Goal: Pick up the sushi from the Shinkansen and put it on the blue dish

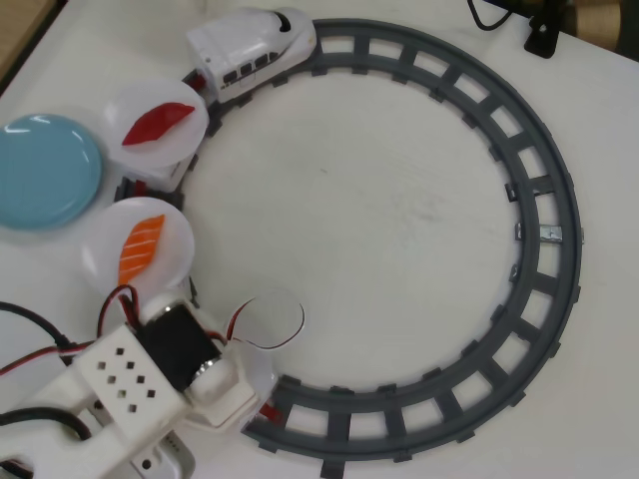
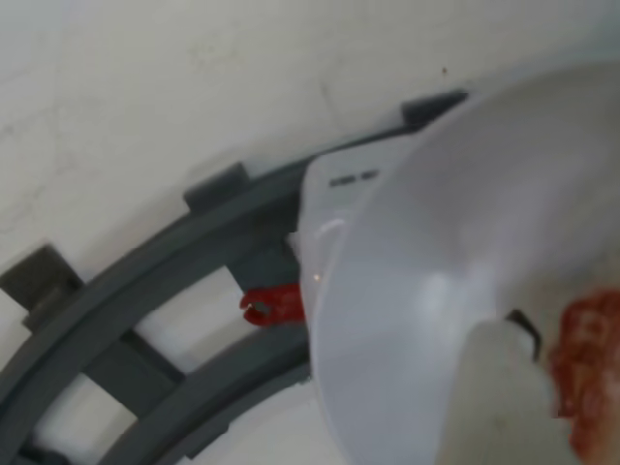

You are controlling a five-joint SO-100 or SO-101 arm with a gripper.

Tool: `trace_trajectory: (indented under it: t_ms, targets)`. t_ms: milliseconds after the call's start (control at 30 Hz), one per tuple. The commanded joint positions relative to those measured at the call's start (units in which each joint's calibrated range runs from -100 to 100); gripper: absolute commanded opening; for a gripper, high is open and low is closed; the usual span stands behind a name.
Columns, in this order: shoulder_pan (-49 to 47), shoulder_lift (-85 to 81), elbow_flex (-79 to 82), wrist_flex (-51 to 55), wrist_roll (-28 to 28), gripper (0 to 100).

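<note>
The white Shinkansen engine stands at the top of the grey track. It pulls cars topped with white plates. One plate holds a dark red piece, one an orange salmon piece. My arm covers most of the third plate. In the wrist view that plate fills the right side. A blurred red-speckled sushi lies on it at the frame edge. My gripper is low over it, with one white finger beside the sushi. The other finger is out of view. The blue dish lies at the left.
A red coupler sticks out under the plate's car between the rails. Red and black cables run along my arm at the lower left. A black cable and bracket lie at the top right, outside the track.
</note>
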Motion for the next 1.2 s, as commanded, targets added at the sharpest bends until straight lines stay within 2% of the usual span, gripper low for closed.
trace_trajectory:
  t_ms: [0, 100, 267, 400, 600, 733, 933, 1167]
  targets:
    - [-1.81, -1.84, 0.11, -0.01, -0.60, 25]
    - [-3.83, -1.84, 1.91, -1.46, -2.28, 21]
    - [-7.09, -1.92, 2.63, -4.26, -4.79, 2]
    - [-9.82, -2.00, 1.64, -4.60, -5.88, 3]
    - [-13.69, -1.84, -8.55, -3.75, -7.77, 3]
    - [-16.42, -1.84, -14.41, 0.15, -7.98, 3]
    - [-24.25, -1.75, -20.63, 3.47, -13.57, 3]
    - [-36.58, -1.75, -20.18, 3.13, -21.31, 3]
